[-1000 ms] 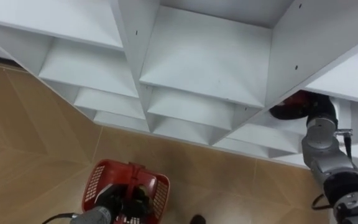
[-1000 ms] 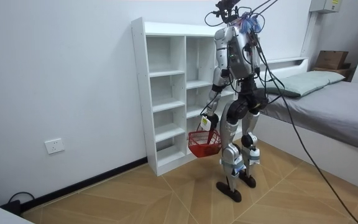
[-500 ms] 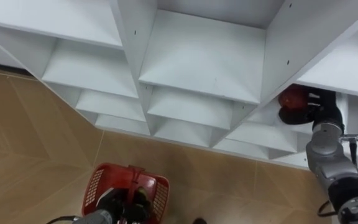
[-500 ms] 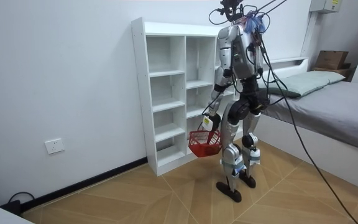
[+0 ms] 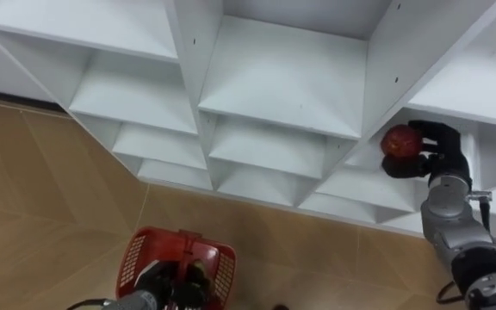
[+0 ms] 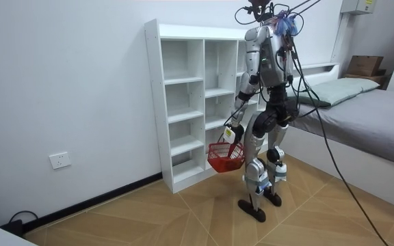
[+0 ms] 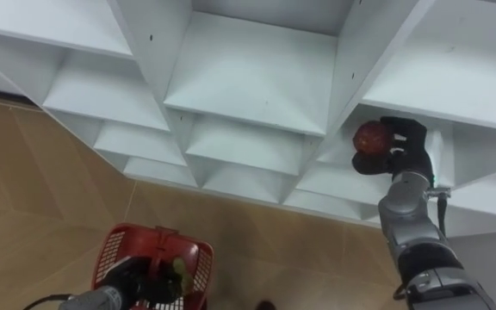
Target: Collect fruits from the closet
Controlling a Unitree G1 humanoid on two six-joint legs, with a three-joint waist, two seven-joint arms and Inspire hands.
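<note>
- The robot stands upright on the wooden floor, facing the right part of the white closet, close to its front.
- The right hand is raised to the closet's right-hand column. Its dark fingers are curled round a red fruit and grip it from the right and from underneath.
- The red fruit sits in that hand at the mouth of a compartment. It is just below the front edge of the shelf board above and just beside the upright panel on its left. I cannot tell whether it touches either edge.
- Below the fruit, the next shelf board's front edge lies near the wrist, so the forearm comes up close past that edge.
- The left hand hangs low at the robot's left side, its fingers closed round the handle of a red basket.
- The basket hangs over the floor, apart from the closet's bottom front edge, with a strip of floor between them. In the room view it is at about knee height, between the legs and the closet.
- A bed stands at the room view's right, behind the robot and well apart from the basket. The floor toward the camera lies open.
</note>
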